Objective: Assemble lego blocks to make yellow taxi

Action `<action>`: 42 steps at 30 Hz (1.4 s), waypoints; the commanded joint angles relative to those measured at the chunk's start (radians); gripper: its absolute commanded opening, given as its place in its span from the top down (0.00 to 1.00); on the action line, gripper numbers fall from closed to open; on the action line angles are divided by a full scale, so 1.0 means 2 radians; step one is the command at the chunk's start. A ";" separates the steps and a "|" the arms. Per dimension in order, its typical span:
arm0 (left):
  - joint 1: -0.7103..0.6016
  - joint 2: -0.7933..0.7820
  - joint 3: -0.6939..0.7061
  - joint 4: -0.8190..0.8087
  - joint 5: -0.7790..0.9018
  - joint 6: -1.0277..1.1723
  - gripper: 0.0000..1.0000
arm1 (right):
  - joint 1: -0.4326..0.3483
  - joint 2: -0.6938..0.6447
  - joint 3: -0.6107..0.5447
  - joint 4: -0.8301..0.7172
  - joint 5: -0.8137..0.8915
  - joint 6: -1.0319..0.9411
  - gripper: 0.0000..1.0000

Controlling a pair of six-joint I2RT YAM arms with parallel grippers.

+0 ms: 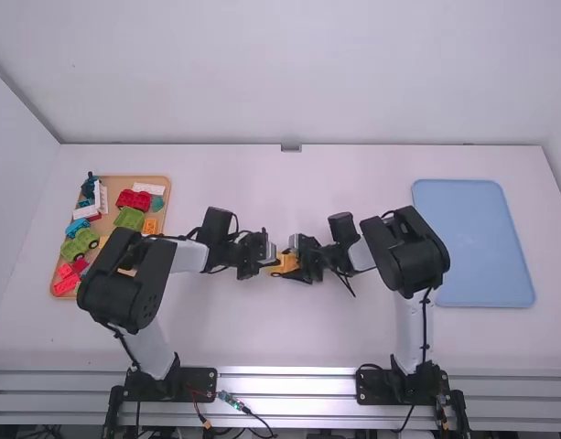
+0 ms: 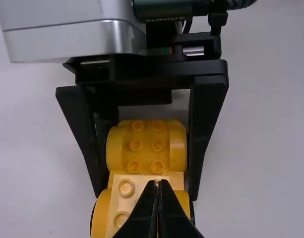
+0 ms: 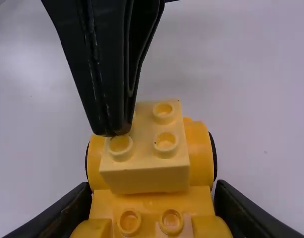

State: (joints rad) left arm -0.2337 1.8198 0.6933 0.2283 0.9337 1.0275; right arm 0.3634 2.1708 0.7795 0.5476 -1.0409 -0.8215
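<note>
In the high view the yellow car body (image 1: pixel 284 265) lies mid-table between my left gripper (image 1: pixel 269 262) and my right gripper (image 1: pixel 293 263). The left wrist view shows a pale yellow block (image 2: pixel 123 198) on the studs of the yellow car body (image 2: pixel 148 146). My left gripper (image 2: pixel 157 183) is shut with its tips over that block. In the right wrist view my right gripper (image 3: pixel 152 198) holds the yellow car body (image 3: pixel 154 201), one finger on each side. The left gripper's tips touch the top of the pale block (image 3: pixel 147 173) beside a stud.
A wooden tray (image 1: pixel 124 183) of loose colored blocks lies at the left, partly behind the left arm. A blue tray (image 1: pixel 486 242) lies on the right side of the white table (image 1: pixel 280 329).
</note>
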 commanded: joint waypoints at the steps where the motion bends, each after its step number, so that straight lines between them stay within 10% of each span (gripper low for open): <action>1: -0.002 0.025 -0.013 -0.004 -0.028 -0.004 0.98 | 0.002 0.008 0.006 -0.003 -0.005 0.005 0.36; 27: -0.004 0.096 0.050 -0.107 -0.137 0.028 0.98 | -0.003 0.008 0.006 -0.002 -0.005 0.005 0.36; 42: 0.003 0.003 0.128 -0.250 -0.039 0.098 0.98 | -0.002 0.008 0.006 -0.003 -0.003 0.005 0.36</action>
State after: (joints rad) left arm -0.2363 1.8786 0.9245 -0.2447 0.9081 1.1545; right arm 0.3618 2.1712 0.7807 0.5472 -1.0412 -0.8181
